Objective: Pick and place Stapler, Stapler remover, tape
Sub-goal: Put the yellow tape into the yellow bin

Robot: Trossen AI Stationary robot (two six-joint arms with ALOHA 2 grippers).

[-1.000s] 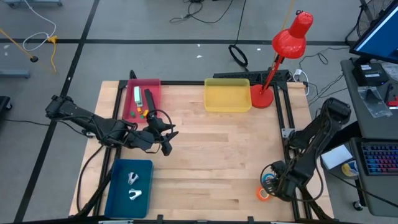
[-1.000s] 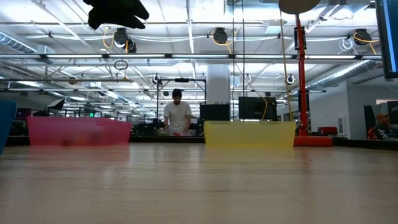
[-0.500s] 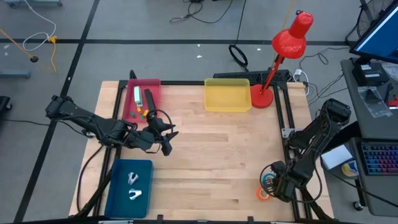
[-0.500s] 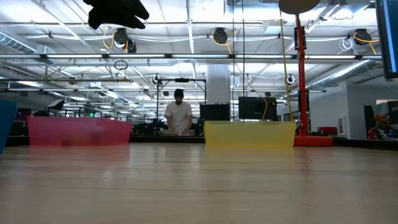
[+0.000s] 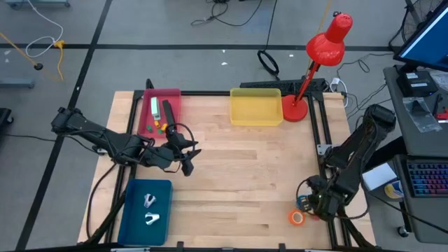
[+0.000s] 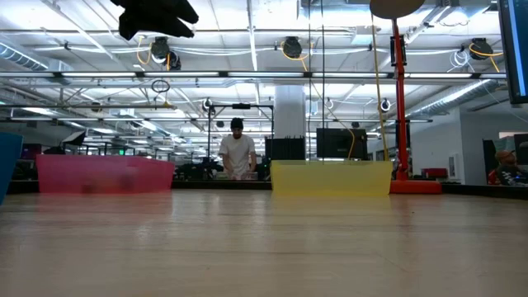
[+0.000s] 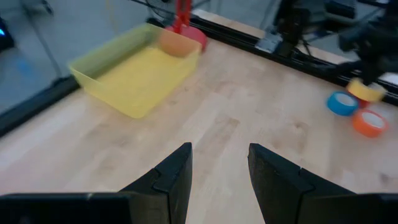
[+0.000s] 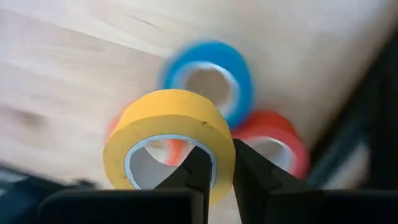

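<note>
While the left hand (image 5: 187, 158) hangs with its fingers parted above the worktop (image 5: 245, 175), between the pink tray (image 5: 160, 112) and the blue tray (image 5: 145, 211), the right hand (image 8: 216, 167) is down at the worktop's near right corner, pinching the wall of a yellow tape (image 8: 169, 142) roll that it holds lifted over the others. Below that roll lie a blue roll (image 8: 208, 81), a red roll (image 8: 273, 144) and an orange roll (image 5: 297, 218), close together. The yellow tray (image 5: 256, 108) stands at the far edge beside the red lamp (image 5: 316, 61). Two pale tools lie in the blue tray; the pink tray holds a white-and-green thing and some small green and orange pieces, though what they are is too small to tell
</note>
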